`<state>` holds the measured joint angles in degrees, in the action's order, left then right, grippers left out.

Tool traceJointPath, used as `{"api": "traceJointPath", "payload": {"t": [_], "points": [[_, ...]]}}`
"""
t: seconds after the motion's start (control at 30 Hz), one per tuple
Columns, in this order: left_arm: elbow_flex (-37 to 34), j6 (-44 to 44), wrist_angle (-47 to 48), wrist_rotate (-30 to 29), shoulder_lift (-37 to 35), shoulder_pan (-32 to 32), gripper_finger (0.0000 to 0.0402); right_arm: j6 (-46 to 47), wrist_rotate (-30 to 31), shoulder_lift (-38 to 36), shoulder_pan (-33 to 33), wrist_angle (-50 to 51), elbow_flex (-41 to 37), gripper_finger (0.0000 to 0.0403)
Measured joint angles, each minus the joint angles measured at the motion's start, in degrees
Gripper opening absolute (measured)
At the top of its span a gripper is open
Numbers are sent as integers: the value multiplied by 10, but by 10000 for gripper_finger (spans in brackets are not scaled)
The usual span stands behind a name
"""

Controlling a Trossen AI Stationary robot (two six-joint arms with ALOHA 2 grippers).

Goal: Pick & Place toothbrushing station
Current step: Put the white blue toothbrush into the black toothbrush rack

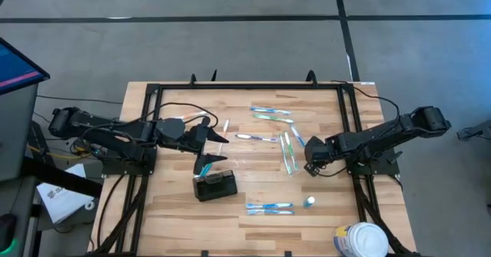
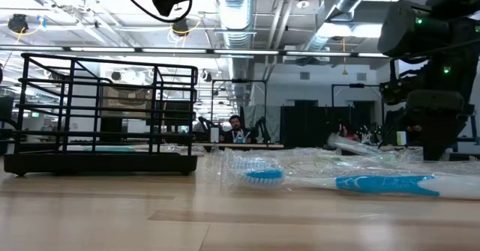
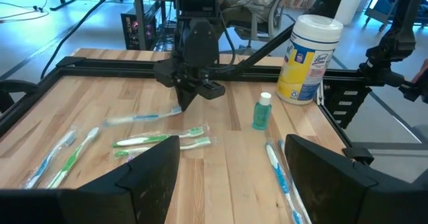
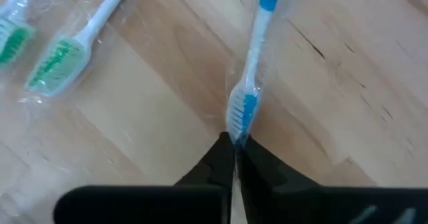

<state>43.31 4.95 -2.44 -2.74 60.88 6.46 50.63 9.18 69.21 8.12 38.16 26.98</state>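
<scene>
Two dark fingers of our right gripper [image 4: 234, 147] are pinched together on the bristle end of a wrapped blue toothbrush [image 4: 253, 63] lying on the table [image 1: 253, 192]. Our left gripper [image 1: 213, 149] hangs wide apart, just behind the black toothbrushing station [image 1: 215, 186] near the table's front edge.

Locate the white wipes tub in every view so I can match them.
High view: white tub at bottom edge, right of centre.
Low view: not in it.
Left wrist view: tub upper right, upright.
Right wrist view: not in it.
Shared landmark: small green bottle beside it, high and left wrist views.
</scene>
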Motion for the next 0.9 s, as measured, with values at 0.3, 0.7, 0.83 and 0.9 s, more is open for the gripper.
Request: {"api": "traceJointPath", "payload": {"t": [0.3,0.7,0.83,0.9], "points": [[0,0,0,0,0,0,264,-17,-5,1,0,75,55,2],[0,-7,0,-21,0,0,264,-74,-3,1,0,101,159,1],[0,-30,0,-38,0,0,264,-91,-2,1,0,94,193,0],[0,-36,0,-56,0,2,264,-92,-2,1,0,90,207,0]]}}
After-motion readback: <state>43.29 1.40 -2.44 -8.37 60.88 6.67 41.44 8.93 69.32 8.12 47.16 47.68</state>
